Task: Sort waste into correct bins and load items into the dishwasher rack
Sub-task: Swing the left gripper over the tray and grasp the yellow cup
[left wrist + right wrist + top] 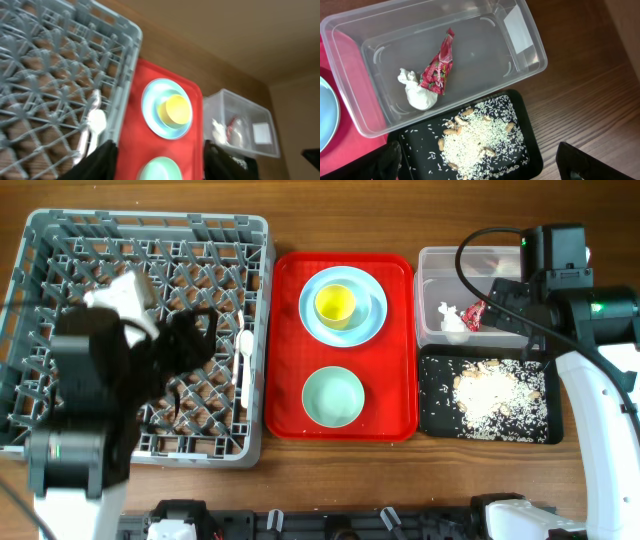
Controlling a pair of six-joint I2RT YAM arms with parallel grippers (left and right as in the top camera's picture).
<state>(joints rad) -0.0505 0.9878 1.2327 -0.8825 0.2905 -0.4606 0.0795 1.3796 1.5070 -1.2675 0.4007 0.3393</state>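
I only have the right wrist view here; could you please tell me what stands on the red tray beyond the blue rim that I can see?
Observer: A yellow cup stands on the light blue plate, on the far half of the red tray.
Operator: Thank you. Is anything else on that tray?
Observer: Yes, a pale green bowl sits on its near half, apart from the plate.
Operator: And is anything in the rack yet?
Observer: One white utensil lies in the grey rack, close to its right wall; it is the spoon.
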